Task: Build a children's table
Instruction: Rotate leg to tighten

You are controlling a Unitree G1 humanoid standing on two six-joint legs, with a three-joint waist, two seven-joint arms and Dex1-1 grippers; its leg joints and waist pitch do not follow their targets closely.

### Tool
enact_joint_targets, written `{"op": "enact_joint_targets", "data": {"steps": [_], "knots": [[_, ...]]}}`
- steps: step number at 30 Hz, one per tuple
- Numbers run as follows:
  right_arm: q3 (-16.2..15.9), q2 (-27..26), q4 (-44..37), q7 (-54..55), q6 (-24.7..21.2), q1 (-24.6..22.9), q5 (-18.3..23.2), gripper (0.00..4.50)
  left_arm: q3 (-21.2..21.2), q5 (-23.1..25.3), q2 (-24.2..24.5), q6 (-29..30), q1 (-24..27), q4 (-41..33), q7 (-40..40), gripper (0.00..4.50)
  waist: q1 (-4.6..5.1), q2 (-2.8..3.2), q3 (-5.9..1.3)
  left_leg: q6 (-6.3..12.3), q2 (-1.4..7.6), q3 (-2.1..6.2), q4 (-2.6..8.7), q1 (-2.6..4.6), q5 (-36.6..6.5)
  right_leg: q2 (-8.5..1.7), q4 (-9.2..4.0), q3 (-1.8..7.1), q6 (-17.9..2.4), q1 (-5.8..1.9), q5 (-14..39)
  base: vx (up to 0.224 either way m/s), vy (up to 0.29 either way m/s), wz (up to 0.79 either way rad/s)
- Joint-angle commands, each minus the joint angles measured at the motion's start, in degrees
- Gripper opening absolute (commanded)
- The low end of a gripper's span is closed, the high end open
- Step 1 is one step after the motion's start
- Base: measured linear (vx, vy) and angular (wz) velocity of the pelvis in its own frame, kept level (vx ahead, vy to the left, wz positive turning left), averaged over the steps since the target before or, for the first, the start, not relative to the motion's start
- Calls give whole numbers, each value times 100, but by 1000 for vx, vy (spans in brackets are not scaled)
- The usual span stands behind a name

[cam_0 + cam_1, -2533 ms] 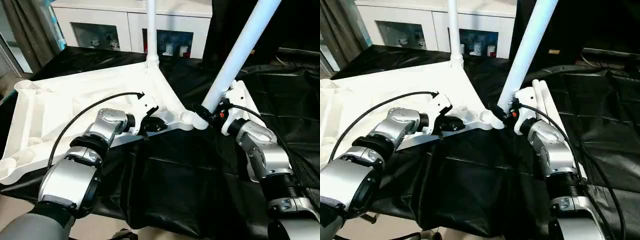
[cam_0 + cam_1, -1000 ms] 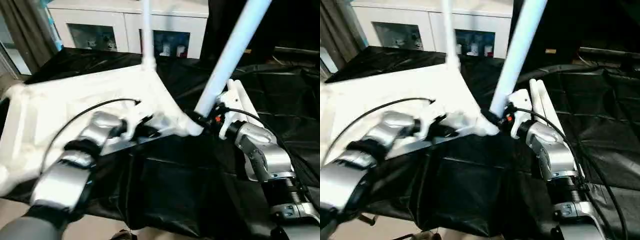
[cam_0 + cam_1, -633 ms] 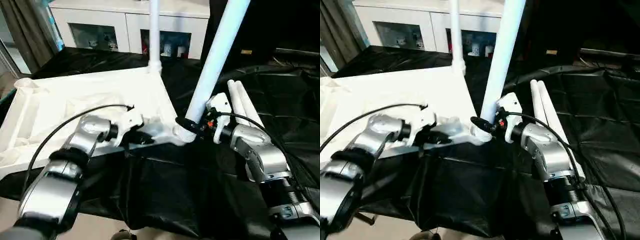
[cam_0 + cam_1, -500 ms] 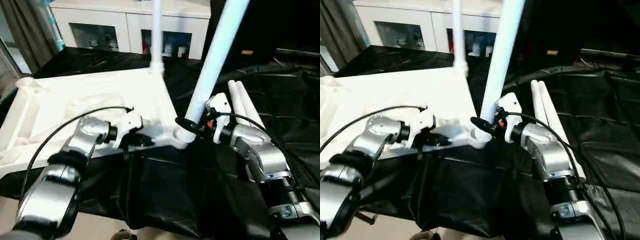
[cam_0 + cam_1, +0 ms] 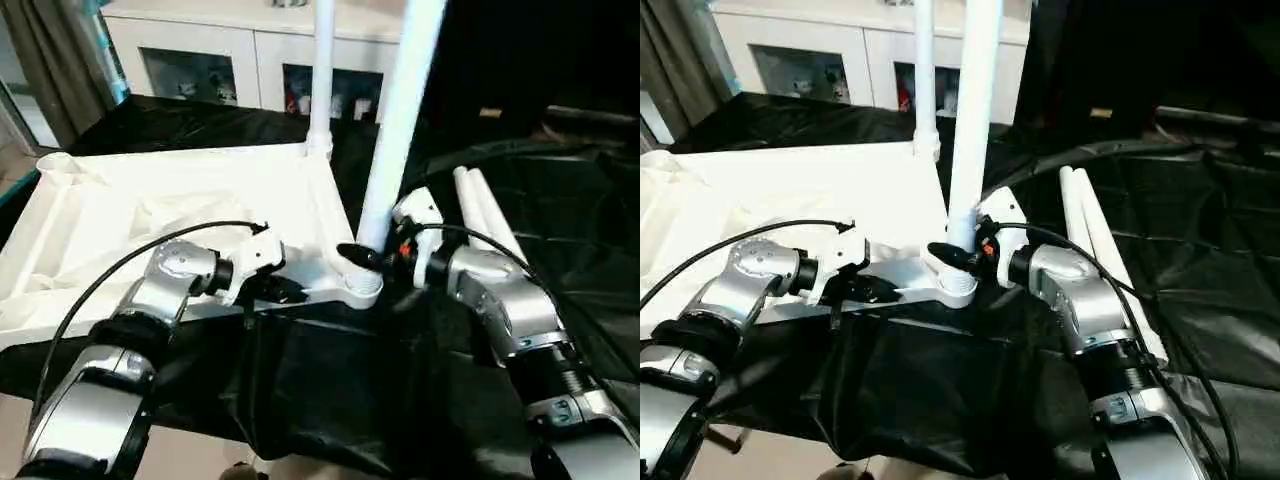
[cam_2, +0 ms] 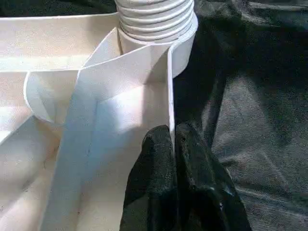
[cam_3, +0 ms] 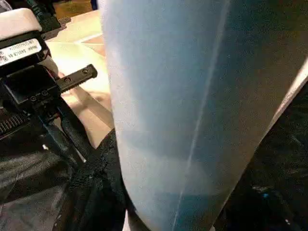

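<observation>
The right gripper (image 5: 362,256), half open, clasps the long white tubular plastic leg (image 5: 392,130) at the round corner socket (image 5: 361,287). The left gripper (image 6: 172,144) pinches the white ribbed tabletop's rim (image 6: 169,91), jaws almost closed. Entering tilted, the leg may jam.

The children's table (image 5: 180,200) is smooth, semi-gloss white plastic with a ridged threaded leg end (image 6: 155,19); the bench (image 5: 1200,250) carries creased matt black cloth.

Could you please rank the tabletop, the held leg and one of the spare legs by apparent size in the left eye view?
1. Ribbed white plastic tabletop.
2. White tubular leg in the right claw.
3. Spare white tubular leg lying on the black cloth; nearness may exaggerate the difference.
</observation>
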State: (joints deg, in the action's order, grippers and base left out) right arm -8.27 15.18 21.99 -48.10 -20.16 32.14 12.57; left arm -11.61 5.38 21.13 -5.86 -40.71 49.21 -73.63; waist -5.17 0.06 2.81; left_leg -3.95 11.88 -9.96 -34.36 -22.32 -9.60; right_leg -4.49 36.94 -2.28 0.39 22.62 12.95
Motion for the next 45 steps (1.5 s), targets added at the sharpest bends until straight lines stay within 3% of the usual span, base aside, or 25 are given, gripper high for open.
{"op": "enact_joint_targets", "data": {"steps": [1, 7, 9, 16, 24, 26, 27, 28, 29, 30, 37, 45], "knots": [[-197, -8, 273, -52, -266, -27, -171, 187, -186, 7, -72, 41, 77, -160, -150, 0, 5, -7, -349, -64, 129, 4, 447, 151, -1299, -334, -464, 200, -1384, -245, 454, 0, 0, 0], [-98, -71, 367, -5, -267, 27, -87, 187, -182, -15, -50, 116, 124, -274, -152, 0, 9, -28, -361, -55, 123, -4, 439, 151, -1135, -325, -444, 206, -1399, -249, 173, 0, 0, 0], [182, -177, 495, 31, -428, 47, 202, 187, -185, -41, -18, 182, 125, -328, -167, 0, 11, -27, -363, -38, 122, -5, 440, 151, -1161, -328, -444, 207, -1421, -251, 184, 0, 0, 0], [577, -240, 767, 133, -507, -1, 488, 187, -194, -41, 21, 205, 94, -329, -125, 0, 3, -15, -374, -35, 119, -14, 435, 148, -1088, -327, -434, 199, -1481, -262, 6, 0, 0, 0], [940, -370, 780, 169, -180, -462, 704, 187, -179, -56, -10, 268, 45, -325, -14, 0, -13, 38, -368, -86, 132, -5, 458, 169, -1242, -327, -455, 192, -1488, -249, 46, 0, 0, 0], [1018, -465, 694, 224, 13, -685, 767, 187, -172, -53, -15, 265, 11, -301, 20, 0, -17, 26, -364, -96, 131, -1, 467, 169, -1305, -336, -465, 193, -1480, -256, 122, 0, 0, 0], [1026, -491, 674, 242, 86, -742, 767, 187, -168, -49, -15, 261, -3, -284, 33, 0, -14, 73, -355, -128, 136, 4, 481, 178, -1419, -340, -487, 197, -1460, -239, 222, 0, 0, 0], [1029, -507, 662, 253, 132, -776, 765, 187, -165, -47, -15, 259, -12, -273, 41, 0, -10, 48, -360, -146, 133, 12, 487, 182, -1468, -338, -486, 193, -1458, -254, 265, 0, 0, 0], [1044, -543, 638, 281, 202, -832, 764, 187, -163, -44, -13, 252, -24, -255, 44, 0, -12, 76, -360, -155, 134, 18, 492, 187, -1477, -337, -484, 192, -1461, -250, 272, 0, 0, 0], [1001, -570, 626, 306, 384, -931, 686, 187, -161, -37, -12, 242, -43, -220, 53, 0, -4, 99, -353, -175, 133, 19, 497, 185, -1527, -338, -495, 194, -1460, -244, 312, 0, 0, 0], [775, -665, 528, 353, 905, -1301, 421, 187, -142, -19, 8, 229, -128, -111, 88, 0, 9, 104, -335, -186, 135, 27, 533, 197, -1691, -337, -526, 193, -1451, -247, 399, 0, 0, 0], [92, -372, 380, 205, 1132, -1056, -213, 187, -170, 15, 22, 192, -178, -55, 88, 0, 28, 72, -303, -250, 136, 38, 571, 217, -1898, -341, -586, 215, -1301, -247, 940, 0, 0, 0]]}}
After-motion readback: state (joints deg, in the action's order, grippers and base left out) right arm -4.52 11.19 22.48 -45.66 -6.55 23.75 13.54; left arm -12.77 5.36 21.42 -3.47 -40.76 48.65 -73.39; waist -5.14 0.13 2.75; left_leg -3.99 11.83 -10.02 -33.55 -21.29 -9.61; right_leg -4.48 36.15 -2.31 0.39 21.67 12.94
